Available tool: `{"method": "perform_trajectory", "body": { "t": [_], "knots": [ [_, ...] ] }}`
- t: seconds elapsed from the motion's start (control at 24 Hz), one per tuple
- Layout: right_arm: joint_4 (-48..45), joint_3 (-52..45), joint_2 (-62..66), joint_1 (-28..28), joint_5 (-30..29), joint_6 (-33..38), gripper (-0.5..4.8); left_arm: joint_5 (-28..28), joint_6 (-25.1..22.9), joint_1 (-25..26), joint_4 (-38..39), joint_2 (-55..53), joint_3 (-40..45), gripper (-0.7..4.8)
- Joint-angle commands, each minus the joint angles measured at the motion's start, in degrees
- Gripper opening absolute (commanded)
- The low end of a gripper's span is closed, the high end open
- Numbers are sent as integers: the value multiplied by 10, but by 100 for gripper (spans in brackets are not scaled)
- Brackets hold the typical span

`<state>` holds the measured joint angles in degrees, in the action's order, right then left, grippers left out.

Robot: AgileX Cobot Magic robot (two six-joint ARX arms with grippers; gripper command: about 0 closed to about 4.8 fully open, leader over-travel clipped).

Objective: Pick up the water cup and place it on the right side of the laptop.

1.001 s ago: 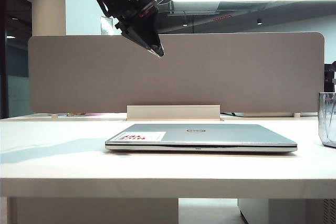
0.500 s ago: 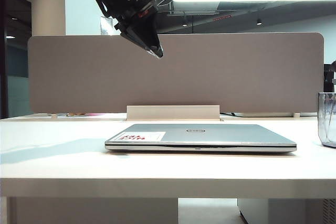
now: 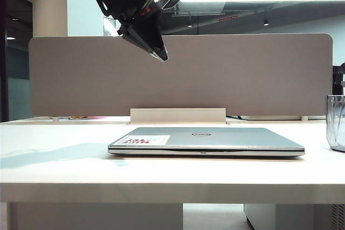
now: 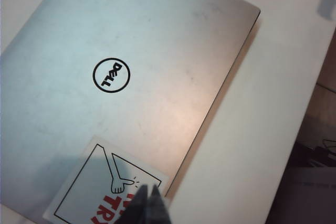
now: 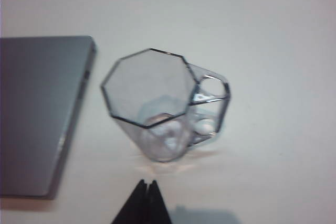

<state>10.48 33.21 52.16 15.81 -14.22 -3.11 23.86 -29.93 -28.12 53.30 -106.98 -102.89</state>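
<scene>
Overhead, two closed grippers, left gripper (image 3: 161,55) and right gripper (image 5: 145,184); one laptop (image 3: 207,139), one water cup (image 5: 160,106).

Bare desk (image 5: 273,30) surrounds the water cup (image 5: 157,103), except where the laptop (image 5: 42,114) lies just beside it; both closed end effectors hang clear above.

A matt, brushed silver-grey metal lid is seen on the laptop (image 4: 131,66), a clear, glossy faceted glass on the water cup (image 5: 157,103), and a smooth white table (image 3: 54,171).
</scene>
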Motion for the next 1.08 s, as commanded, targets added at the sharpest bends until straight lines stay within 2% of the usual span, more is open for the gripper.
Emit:
{"method": "perform_trajectory", "body": {
  "t": [0.04, 0.42, 0.67, 0.75, 1.08],
  "knots": [
    [0, -18, -36, 0, -23, 30, -1, 4, 4, -1, 5, 10, -1, -5],
    [-5, -82, -136, -19, -41, 88, -1, 4, 4, -1, 8, 41, -1, -5],
    [-13, -125, -176, -71, -29, 95, -2, -12, 3, -1, 26, 76, -1, -5],
    [-18, -159, -205, -90, -3, 114, -2, -14, 3, -1, 36, 90, -1, -5],
    [-22, -221, -310, -121, 14, 143, -2, -24, 0, -1, 50, 111, -1, -5]
  ]
}}
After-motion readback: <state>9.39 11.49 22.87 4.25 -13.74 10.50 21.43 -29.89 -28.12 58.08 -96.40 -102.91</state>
